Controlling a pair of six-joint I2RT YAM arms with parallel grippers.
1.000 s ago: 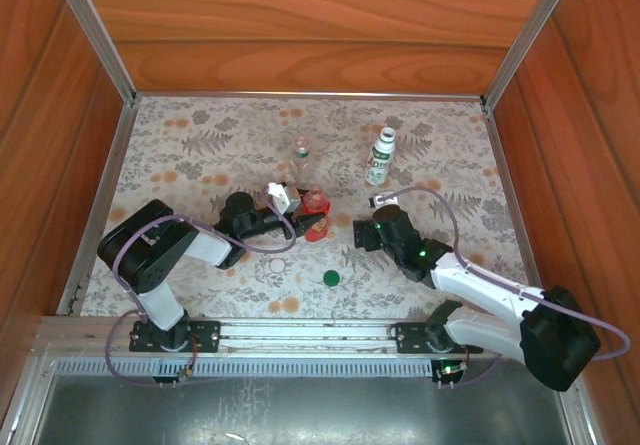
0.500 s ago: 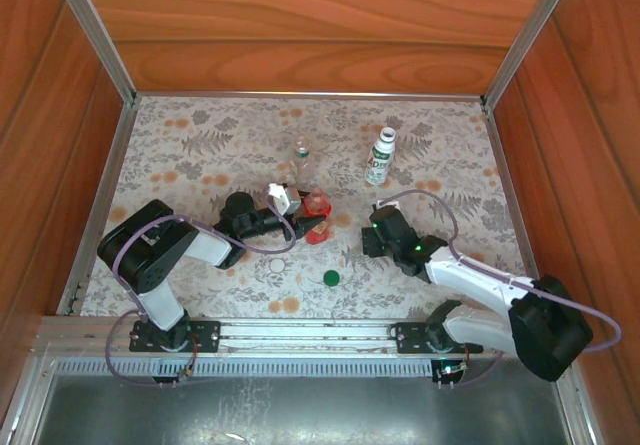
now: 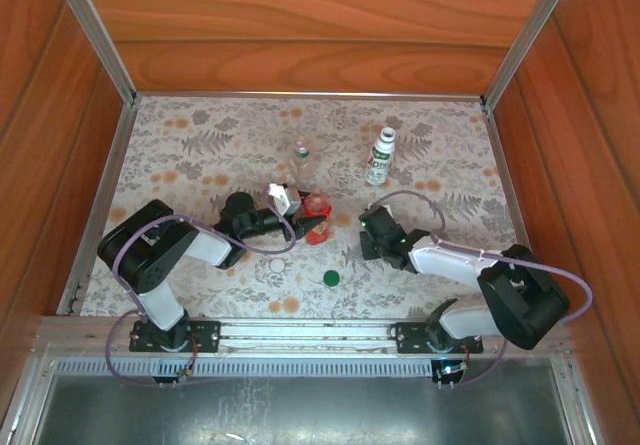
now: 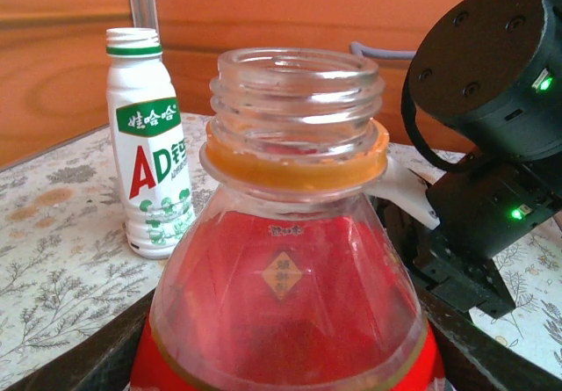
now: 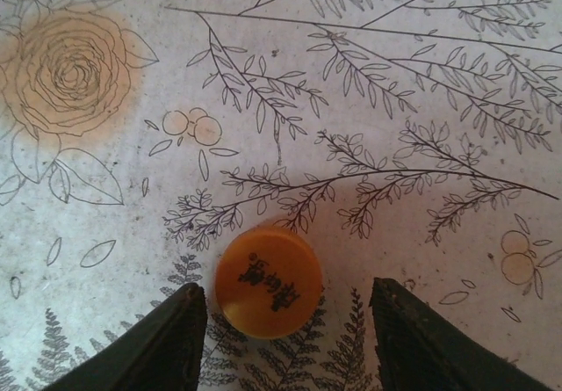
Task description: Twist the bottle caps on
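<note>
Orange cap sits inside right gripper, apart, shifted leftward; left gripper still clamps red bottle.

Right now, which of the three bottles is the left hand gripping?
The red bottle, open-necked, clamped in the left hand; the clear bottle and the white labelled bottle stand free farther back.
</note>
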